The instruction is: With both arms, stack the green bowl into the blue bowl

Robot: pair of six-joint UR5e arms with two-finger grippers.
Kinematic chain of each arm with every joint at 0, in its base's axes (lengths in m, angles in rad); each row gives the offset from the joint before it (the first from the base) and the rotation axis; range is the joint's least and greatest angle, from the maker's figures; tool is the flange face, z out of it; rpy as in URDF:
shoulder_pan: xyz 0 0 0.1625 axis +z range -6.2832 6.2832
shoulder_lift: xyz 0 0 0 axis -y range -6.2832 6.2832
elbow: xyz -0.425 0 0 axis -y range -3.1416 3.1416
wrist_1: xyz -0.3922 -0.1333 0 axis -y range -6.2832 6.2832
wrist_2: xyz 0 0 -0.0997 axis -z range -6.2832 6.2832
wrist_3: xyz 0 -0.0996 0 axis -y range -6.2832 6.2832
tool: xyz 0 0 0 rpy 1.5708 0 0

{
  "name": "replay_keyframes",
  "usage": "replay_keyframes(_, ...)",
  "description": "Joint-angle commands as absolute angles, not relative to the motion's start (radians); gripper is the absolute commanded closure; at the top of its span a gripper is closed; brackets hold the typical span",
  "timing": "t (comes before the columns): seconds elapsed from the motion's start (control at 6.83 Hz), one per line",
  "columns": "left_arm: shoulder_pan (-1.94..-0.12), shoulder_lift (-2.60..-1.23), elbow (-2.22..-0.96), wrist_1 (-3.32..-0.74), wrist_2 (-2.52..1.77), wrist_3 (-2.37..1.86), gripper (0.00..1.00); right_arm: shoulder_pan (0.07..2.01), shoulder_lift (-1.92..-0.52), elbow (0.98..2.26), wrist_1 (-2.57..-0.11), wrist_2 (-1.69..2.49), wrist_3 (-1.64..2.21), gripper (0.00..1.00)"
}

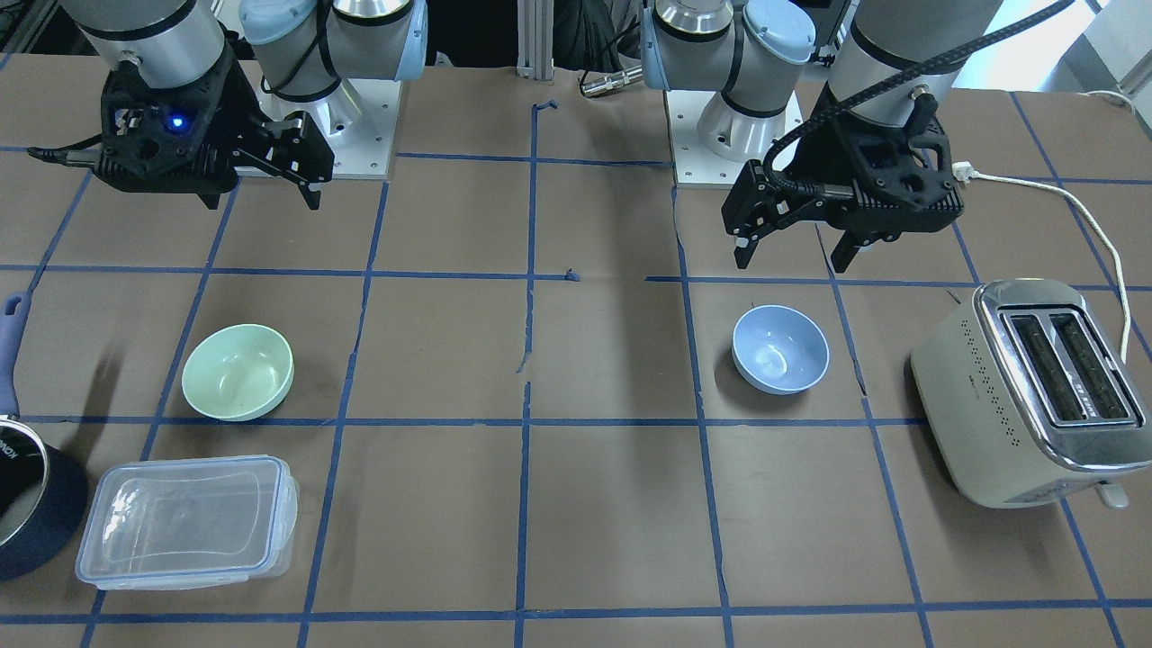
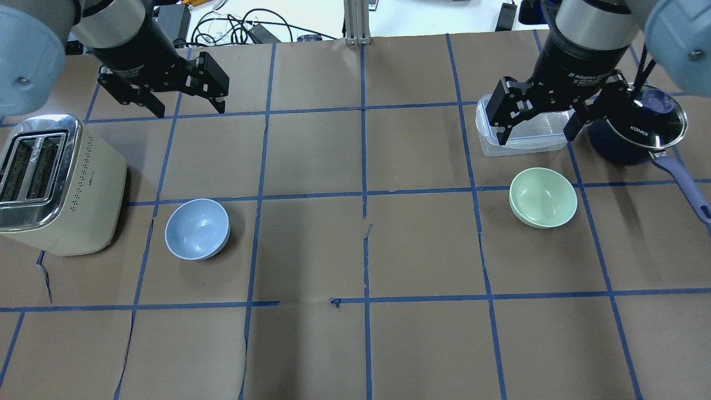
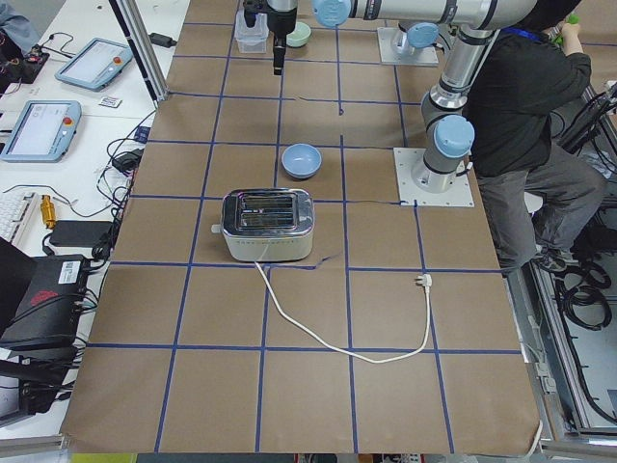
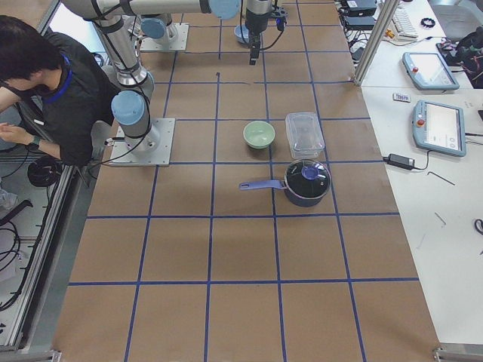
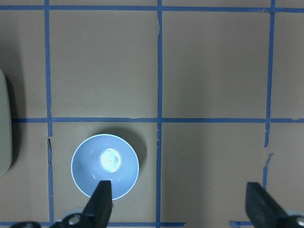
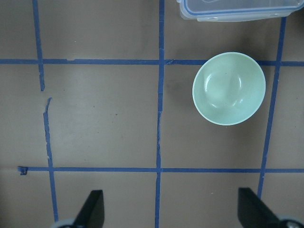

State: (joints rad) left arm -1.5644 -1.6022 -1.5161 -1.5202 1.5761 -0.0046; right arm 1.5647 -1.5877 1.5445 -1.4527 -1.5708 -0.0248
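The green bowl [image 1: 238, 372] stands upright and empty on the table, on my right side [image 2: 543, 197]. It also shows in the right wrist view [image 6: 229, 88]. The blue bowl [image 1: 780, 348] stands upright and empty on my left side [image 2: 197, 228], and shows in the left wrist view [image 5: 105, 166]. My left gripper [image 2: 189, 105] is open and empty, held high above the table beyond the blue bowl [image 5: 180, 204]. My right gripper [image 2: 536, 138] [image 6: 172, 206] is open and empty, high above the table near the green bowl.
A cream toaster [image 2: 55, 183] stands left of the blue bowl, its cord trailing off [image 3: 337, 338]. A clear container with a blue rim [image 2: 522, 136] and a dark pot with a glass lid [image 2: 639, 125] sit beyond the green bowl. A person [image 3: 530, 106] sits behind the robot.
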Motion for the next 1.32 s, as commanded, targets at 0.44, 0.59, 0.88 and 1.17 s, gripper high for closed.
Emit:
replay_keyframes(0.44, -1.565, -1.601, -1.516, -1.514, 1.577, -0.009, 0.00, 1.565, -1.588, 1.545, -1.453, -1.571, -0.023, 0.00)
replay_keyframes(0.59, -1.565, -1.609, -1.516, -1.513, 1.577, -0.014, 0.00, 1.565, -1.588, 1.545, -1.453, -1.571, -0.025, 0.00)
replay_keyframes(0.88, -1.566, -1.611, -1.516, -1.514, 1.577, -0.015, 0.00, 1.565, -1.588, 1.545, -1.453, -1.571, -0.025, 0.00)
replay_keyframes(1.17, -1.566, -1.611, -1.516, -1.514, 1.577, -0.017, 0.00, 1.565, -1.588, 1.545, -1.453, -1.572, -0.026, 0.00)
